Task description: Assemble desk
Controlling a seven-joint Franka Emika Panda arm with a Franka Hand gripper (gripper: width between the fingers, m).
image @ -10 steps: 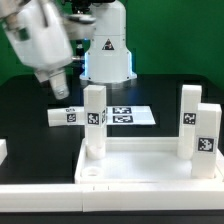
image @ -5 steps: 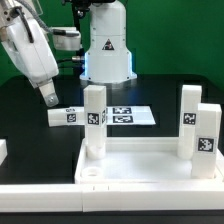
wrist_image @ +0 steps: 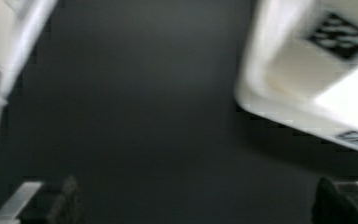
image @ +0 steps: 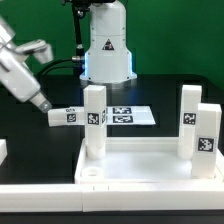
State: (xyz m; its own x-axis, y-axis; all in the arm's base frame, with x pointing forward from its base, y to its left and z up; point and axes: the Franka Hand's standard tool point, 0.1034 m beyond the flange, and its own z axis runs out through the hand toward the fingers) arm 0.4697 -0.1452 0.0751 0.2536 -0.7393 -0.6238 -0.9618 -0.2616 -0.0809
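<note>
We find the jaws wide open and empty near the loose leg [image: 66, 116] — a skewed approach could knock it across the surface [image: 30, 150].

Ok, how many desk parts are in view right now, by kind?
desk top: 1
upright legs: 3
lying leg: 1
Total: 5
</note>
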